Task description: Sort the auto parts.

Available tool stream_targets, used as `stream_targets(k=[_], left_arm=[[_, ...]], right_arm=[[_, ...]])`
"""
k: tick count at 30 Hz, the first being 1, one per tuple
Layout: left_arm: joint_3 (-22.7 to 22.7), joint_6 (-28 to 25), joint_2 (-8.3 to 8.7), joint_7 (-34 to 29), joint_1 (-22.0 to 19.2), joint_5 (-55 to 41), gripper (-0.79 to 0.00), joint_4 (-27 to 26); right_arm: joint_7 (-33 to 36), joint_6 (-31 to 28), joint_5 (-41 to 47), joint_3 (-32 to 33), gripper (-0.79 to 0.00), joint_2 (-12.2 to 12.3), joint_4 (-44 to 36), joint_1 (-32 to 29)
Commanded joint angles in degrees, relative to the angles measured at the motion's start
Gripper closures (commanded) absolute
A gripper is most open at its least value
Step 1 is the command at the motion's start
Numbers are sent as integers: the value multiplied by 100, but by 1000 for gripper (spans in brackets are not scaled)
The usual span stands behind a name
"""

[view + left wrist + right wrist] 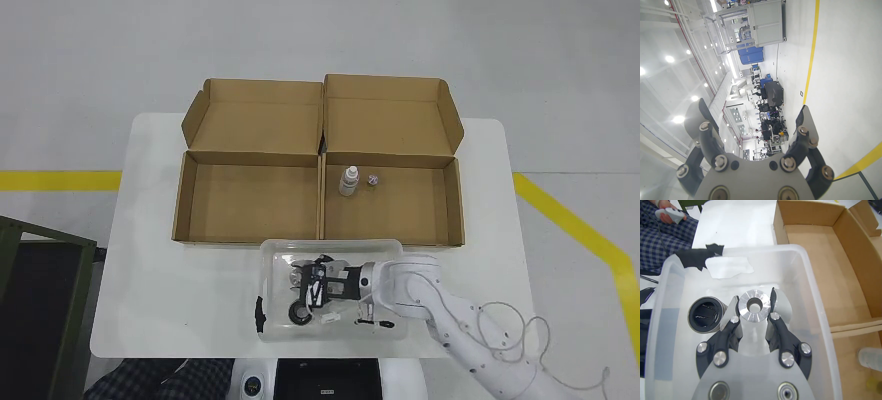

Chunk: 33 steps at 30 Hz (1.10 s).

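Note:
My right gripper (754,295) is down inside a clear plastic bin (810,262), shut on a silver metal ring with a centre hole (762,311); both fingers press its sides. A black linear bearing with a metal sleeve (704,315) lies just beside one finger. From above, the right gripper (310,285) sits in the bin (332,243) at the table's front, with the bearing (299,313) near it. My left gripper (753,105) is open, holds nothing and faces the room.
Two open cardboard boxes stand side by side behind the bin. The left box (245,205) holds nothing. The right box (410,210) holds a small white bottle (348,180) and a small metal part (372,180). Black tape (696,256) patches the bin's rim.

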Motion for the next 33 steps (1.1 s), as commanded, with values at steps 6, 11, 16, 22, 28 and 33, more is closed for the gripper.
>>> stream_targets(k=[6,11,16,22,28,33], left_arm=[[0,0,0,0,0,0,-785,0],[0,0,0,0,0,0,-785,0],[0,0,0,0,0,0,-785,0],[0,0,0,0,0,0,-785,0],[0,0,0,0,0,0,-785,0],[0,0,0,0,0,0,-785,0]], right_arm=[[-208,-149,387,672,0,141,-691,-292],[-367,-296,679,1184,0,236,-1180,-490],[-491,-418,1063,1709,0,311,-1478,-595],[-824,-429,1661,2492,0,398,-1873,-853],[-1040,-488,1980,3226,0,474,-2230,-1185],[-1215,-572,2154,3515,0,503,-2361,-1356]])
